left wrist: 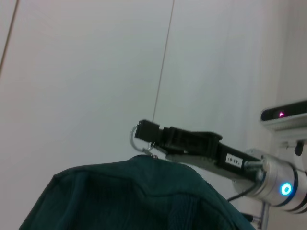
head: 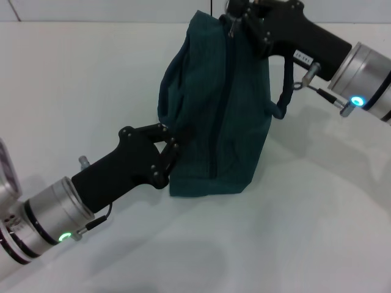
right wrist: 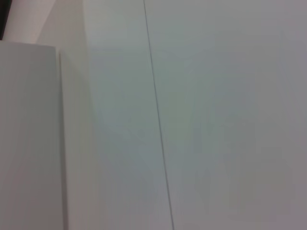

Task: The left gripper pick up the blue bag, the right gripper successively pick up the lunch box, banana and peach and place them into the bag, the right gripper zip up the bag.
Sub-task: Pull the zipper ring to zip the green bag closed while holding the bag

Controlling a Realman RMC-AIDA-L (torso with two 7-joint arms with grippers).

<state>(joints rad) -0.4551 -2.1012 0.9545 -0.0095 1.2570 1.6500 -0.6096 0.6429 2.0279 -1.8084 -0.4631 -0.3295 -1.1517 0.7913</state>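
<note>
- Head view: the blue bag (head: 217, 104) stands on the tabletop (head: 293, 232); the left hand (head: 169, 146) is clamped on its side fabric, and the right hand (head: 235, 18) pinches the top.
- Left wrist view: the zipper pull (left wrist: 148, 152) sits at the right hand; pull it steadily along the seam while the left hand keeps the fabric tight.
- Right wrist view: only a wall.

White tabletop (head: 293, 232), pale wall (left wrist: 86, 72) with thin vertical seam (left wrist: 163, 67)

Blue bag (head: 220, 116) — dark teal fabric — stands upright, bulging.
</note>
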